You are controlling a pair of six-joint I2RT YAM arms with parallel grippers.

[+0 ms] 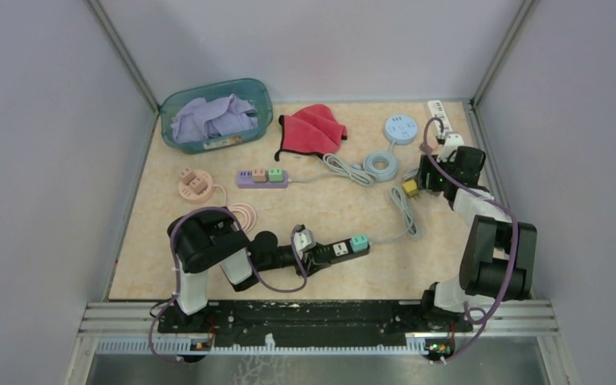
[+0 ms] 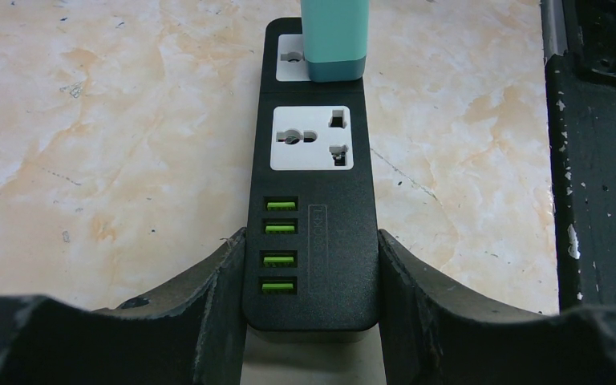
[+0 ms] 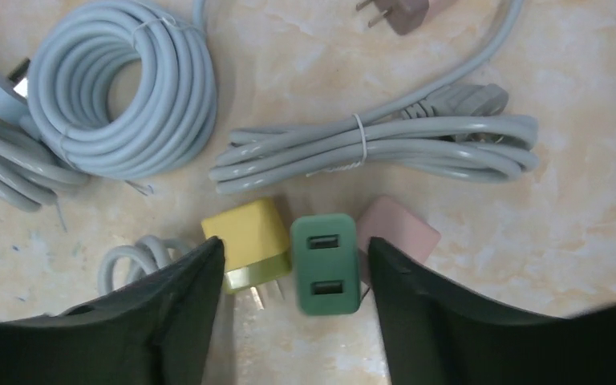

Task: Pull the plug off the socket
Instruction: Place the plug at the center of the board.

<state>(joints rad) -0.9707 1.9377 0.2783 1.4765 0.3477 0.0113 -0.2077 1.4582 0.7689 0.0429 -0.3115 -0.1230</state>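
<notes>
A black power strip (image 1: 338, 249) lies on the table near the front, with a teal plug (image 1: 359, 241) standing in its far socket. In the left wrist view the strip (image 2: 311, 184) has several green USB ports, one free white socket, and the teal plug (image 2: 335, 36) at the far end. My left gripper (image 2: 311, 245) is shut on the strip's near end, with the jaws against both sides. My right gripper (image 3: 294, 253) is open at the right rear of the table (image 1: 423, 178). A loose green plug (image 3: 325, 263) lies between its jaws, with a yellow plug (image 3: 245, 239) and a pink plug (image 3: 401, 233) beside it.
A teal bin of cloth (image 1: 216, 112), a red cloth (image 1: 313, 128), a purple power strip (image 1: 261, 177), a round pink socket (image 1: 195, 184), a round blue socket (image 1: 399, 128) and a white strip (image 1: 439, 116) lie around. Bundled grey cables (image 3: 369, 148) and a coil (image 3: 124, 88) lie close to my right gripper.
</notes>
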